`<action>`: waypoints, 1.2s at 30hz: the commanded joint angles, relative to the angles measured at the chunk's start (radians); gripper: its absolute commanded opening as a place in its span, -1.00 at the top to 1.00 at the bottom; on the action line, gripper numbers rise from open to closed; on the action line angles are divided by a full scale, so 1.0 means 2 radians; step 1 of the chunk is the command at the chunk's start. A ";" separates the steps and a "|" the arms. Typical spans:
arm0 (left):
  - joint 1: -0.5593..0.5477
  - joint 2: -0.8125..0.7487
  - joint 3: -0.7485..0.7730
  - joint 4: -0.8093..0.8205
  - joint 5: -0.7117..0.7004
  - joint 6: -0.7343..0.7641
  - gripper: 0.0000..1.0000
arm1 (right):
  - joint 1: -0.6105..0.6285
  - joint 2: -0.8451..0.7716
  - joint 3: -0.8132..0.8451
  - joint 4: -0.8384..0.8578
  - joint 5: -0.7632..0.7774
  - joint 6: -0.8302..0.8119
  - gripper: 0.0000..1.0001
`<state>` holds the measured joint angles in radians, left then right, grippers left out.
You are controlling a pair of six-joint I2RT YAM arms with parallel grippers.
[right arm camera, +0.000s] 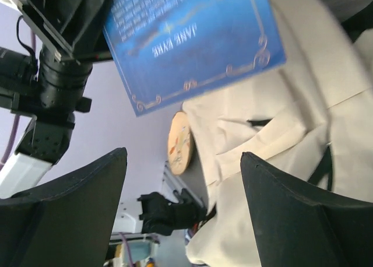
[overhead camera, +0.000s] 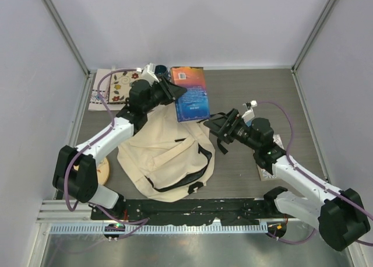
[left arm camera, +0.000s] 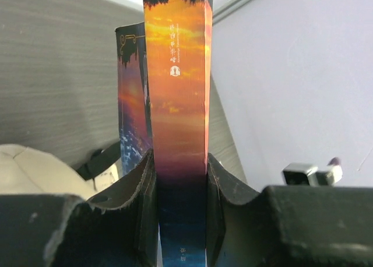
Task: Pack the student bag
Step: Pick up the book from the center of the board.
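place: robot lab cell | cues: plain white enclosure walls [overhead camera: 192, 22], grey table [overhead camera: 233, 174], aluminium rail [overhead camera: 192, 227]

One large cream fabric backpack with black straps [overhead camera: 163, 156]. One blue and orange hardcover book [overhead camera: 192, 95]. One flat cream item printed with flowers [overhead camera: 116, 86]. One round pale wooden disc [overhead camera: 105, 171]. Two black-and-white robot arms, left [overhead camera: 99, 141] and right [overhead camera: 303, 182], over one grey worktop [overhead camera: 256, 86].

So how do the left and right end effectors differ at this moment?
The left end effector is shut on the book, gripping it across its covers; the right end effector is open and holds nothing. The left one is by the far end of the student bag, the right one by its right edge. Both have black fingers and sit near the bag.
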<state>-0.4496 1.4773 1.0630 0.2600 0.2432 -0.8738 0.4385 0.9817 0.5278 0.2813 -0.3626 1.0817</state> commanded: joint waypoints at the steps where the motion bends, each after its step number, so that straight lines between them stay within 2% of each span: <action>1: -0.001 -0.043 0.015 0.172 -0.029 -0.048 1.00 | 0.038 0.015 -0.038 0.153 0.049 0.107 -0.68; 6: -0.007 -0.046 -0.007 0.233 -0.042 -0.074 1.00 | 0.064 0.081 -0.047 0.272 0.061 0.182 -0.68; 9: -0.012 -0.046 -0.011 0.243 -0.044 -0.080 1.00 | 0.077 0.115 -0.048 0.343 0.077 0.202 -0.68; 12: -0.018 -0.050 -0.015 0.247 -0.049 -0.080 1.00 | 0.082 0.130 -0.035 0.372 0.091 0.208 -0.68; 17: -0.024 -0.056 -0.022 0.257 -0.055 -0.087 1.00 | 0.083 0.142 -0.031 0.375 0.127 0.223 -0.68; 23: -0.026 -0.061 -0.021 0.269 -0.055 -0.096 1.00 | 0.085 0.173 -0.032 0.408 0.131 0.278 -0.68; 29: -0.027 -0.068 -0.026 0.273 -0.054 -0.105 1.00 | 0.089 0.150 -0.025 0.367 0.150 0.267 -0.68; 36: -0.029 -0.068 -0.033 0.300 -0.053 -0.126 1.00 | 0.094 0.179 -0.022 0.416 0.179 0.246 -0.63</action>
<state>-0.5022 1.4235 0.9749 0.5785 0.1497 -1.0664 0.6170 1.3163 0.4381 0.9997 -0.0681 1.6073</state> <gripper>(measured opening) 0.317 0.830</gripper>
